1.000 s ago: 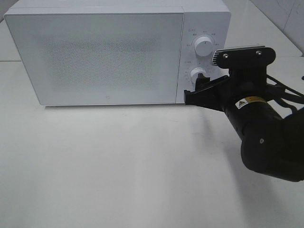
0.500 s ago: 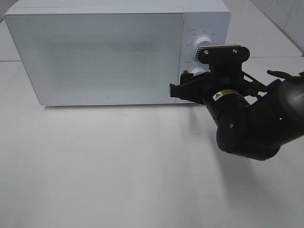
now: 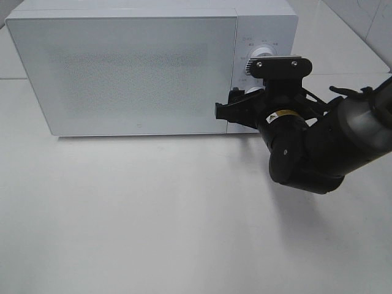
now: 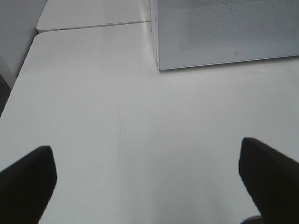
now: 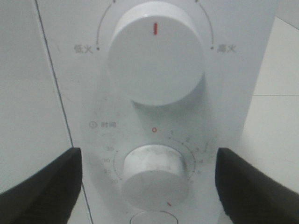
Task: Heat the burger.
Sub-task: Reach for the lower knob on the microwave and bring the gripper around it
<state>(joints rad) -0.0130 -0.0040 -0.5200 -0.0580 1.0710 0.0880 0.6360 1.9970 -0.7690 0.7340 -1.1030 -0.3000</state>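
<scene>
My right gripper (image 3: 236,109) was up against the front of the big white box-shaped microwave (image 3: 122,67), at the panel beside its door. My 2 black right fingers (image 5: 42,189) were spread apart. Between them sat the small round white timer dial (image 5: 152,175) with tiny numbers around it. In my right wrist view a strip of white panel showed between the dial and each finger, so I was not squeezing it.

Just beside that dial on the same panel was the bigger round white power dial (image 5: 155,58) with a short red line on it.

The frosted microwave door (image 3: 131,70) was shut flat, and I could not see through it. The burger showed in none of my 3 views, so I could not tell where it was.

My left gripper (image 4: 148,182) hung over the smooth white table (image 3: 153,214). Its 2 dark fingers (image 4: 25,182) were wide apart and held nothing. Only bare table lay between them. From my left wrist, a front corner of the microwave showed a little way ahead.
</scene>
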